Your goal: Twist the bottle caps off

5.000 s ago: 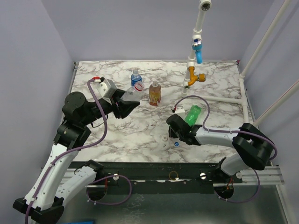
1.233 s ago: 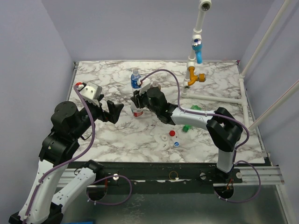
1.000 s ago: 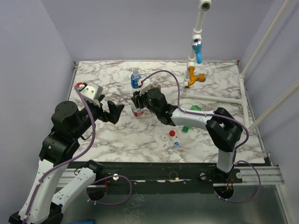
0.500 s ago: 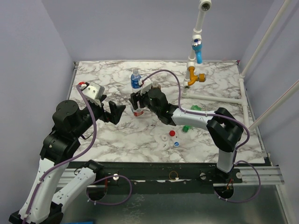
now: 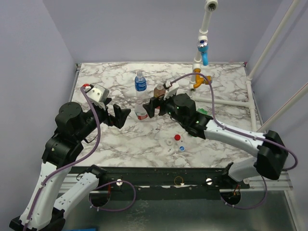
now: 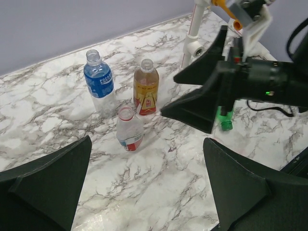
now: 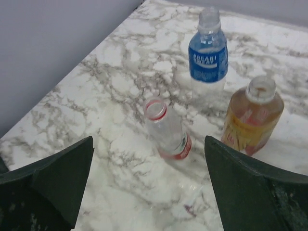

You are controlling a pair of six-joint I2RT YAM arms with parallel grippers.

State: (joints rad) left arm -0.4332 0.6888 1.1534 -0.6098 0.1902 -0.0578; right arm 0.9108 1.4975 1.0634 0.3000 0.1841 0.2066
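Top external cam sat high, above and behind both arm bases, tilted down across the whole worktop (image 5: 106,82) to the back wall (image 5: 144,29). Left wrist cam hung high over the worktop's left side, facing right and toward the back. The left arm's fingers (image 6: 45,183) filled both bottom corners, and the right arm's fingers (image 6: 197,103) pointed back at it. Right wrist cam was closest, looking steeply down and left toward the side wall (image 7: 53,43), its own fingers at the lower corners. All three views shared the standing blue-label bottle (image 5: 140,83), amber bottle (image 5: 159,92) and red-white bottle (image 5: 140,110).
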